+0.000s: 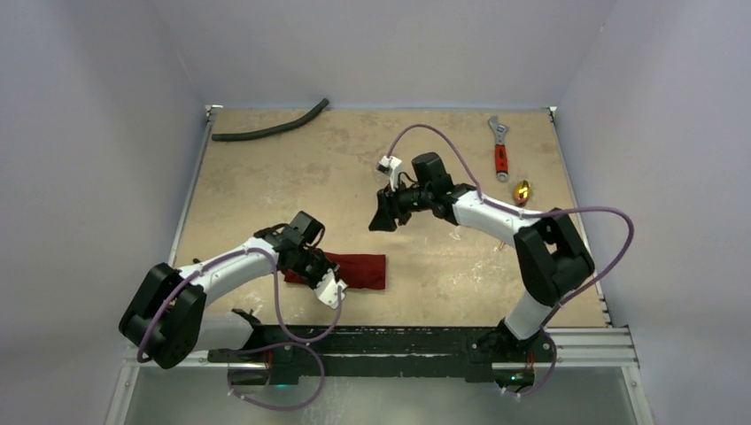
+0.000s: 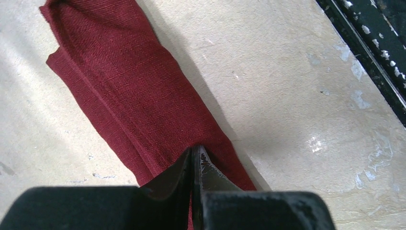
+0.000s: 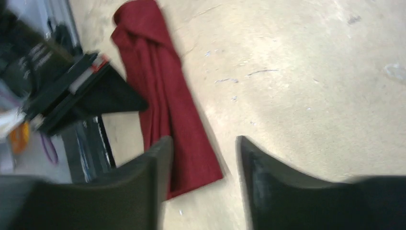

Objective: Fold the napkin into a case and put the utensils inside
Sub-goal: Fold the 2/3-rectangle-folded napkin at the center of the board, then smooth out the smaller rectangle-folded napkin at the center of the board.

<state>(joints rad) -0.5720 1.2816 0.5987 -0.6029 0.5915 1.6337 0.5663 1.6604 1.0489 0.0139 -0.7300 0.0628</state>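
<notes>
The dark red napkin [image 1: 359, 270] lies folded into a narrow flat strip on the table near the front edge. It also shows in the left wrist view [image 2: 129, 91] and the right wrist view [image 3: 167, 105]. My left gripper [image 1: 310, 273] is at the strip's middle, low on the table. Its jaws are shut [image 2: 194, 149] with red cloth pinched between them. My right gripper [image 1: 383, 214] hovers over the table's middle, behind the napkin, open and empty [image 3: 203, 141]. One shiny gold utensil piece [image 1: 522, 190] lies at the far right. Other utensils are out of view.
A red-handled silver wrench [image 1: 500, 150] lies at the back right, just behind the gold piece. A black hose [image 1: 270, 128] lies along the back left. A black rail [image 1: 398, 341] runs along the table's front edge, close to the napkin [image 2: 368, 48].
</notes>
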